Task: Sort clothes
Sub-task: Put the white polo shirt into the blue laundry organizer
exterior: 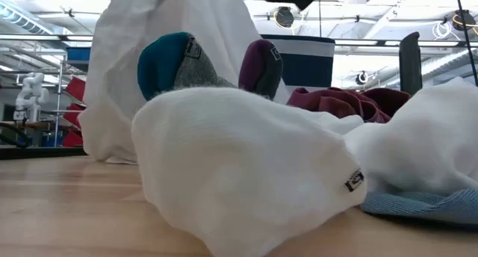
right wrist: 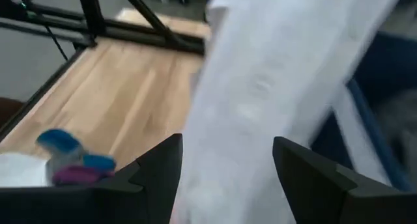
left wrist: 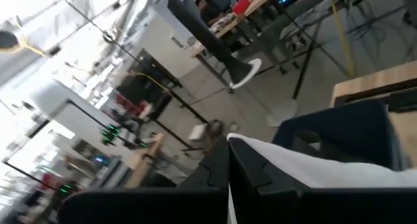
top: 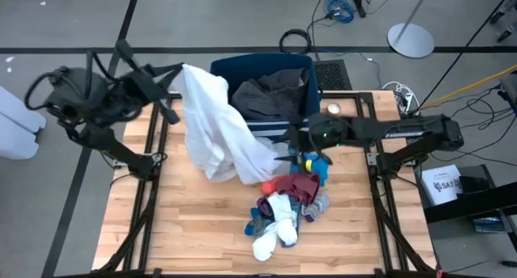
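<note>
Left claw (top: 179,77) clenched on the white garment (top: 218,128), lifted just beside the navy bin (top: 266,88) on its left. Draped down from there to the table (top: 202,229), lower end touching the pile of socks (top: 283,209) and maroon piece (top: 297,185) in front of the bin. Right claw (top: 284,142) spread open, fingers either side of the hanging white cloth, near the bin's front rim. Dark grey garment (top: 271,92) lying inside the bin.

Both arms are matte black; the right arm (top: 404,132) carries a small green light and white lettering.
</note>
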